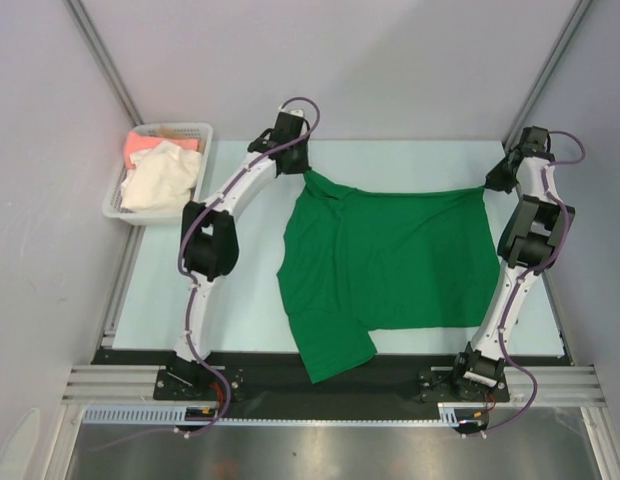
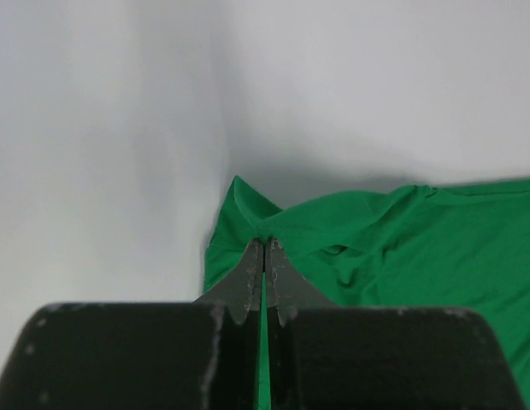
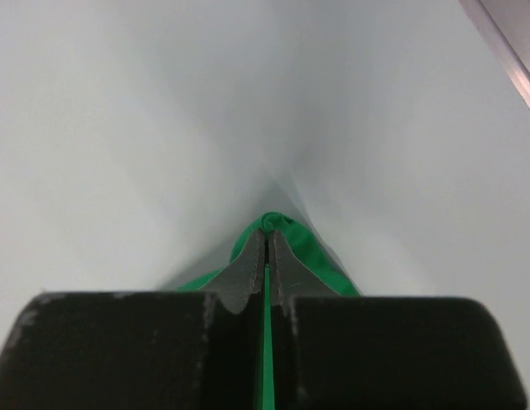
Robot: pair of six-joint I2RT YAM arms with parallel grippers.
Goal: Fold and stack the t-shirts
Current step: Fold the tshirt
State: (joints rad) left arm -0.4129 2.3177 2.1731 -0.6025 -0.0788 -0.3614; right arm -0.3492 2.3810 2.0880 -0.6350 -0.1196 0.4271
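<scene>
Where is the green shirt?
In the top view the green shirt lies spread mid-table, its far corners pinched by the left gripper and right gripper, right of the basket.

This is a robotics lab test cell, not a home or shop. Plain grey wall panels (image 1: 340, 60) box in a pale table (image 1: 240, 310), with bare aluminium posts (image 1: 100, 50) running up the upper corners. Along the bottom of the frame, two cabled robot arms, left (image 1: 215, 235) and right (image 1: 530, 235), are bolted to a slotted aluminium rail (image 1: 110, 385). The only homely things are a green t-shirt (image 1: 390, 260) mid-frame and a white basket (image 1: 125, 212) of cloth at upper left.
</scene>
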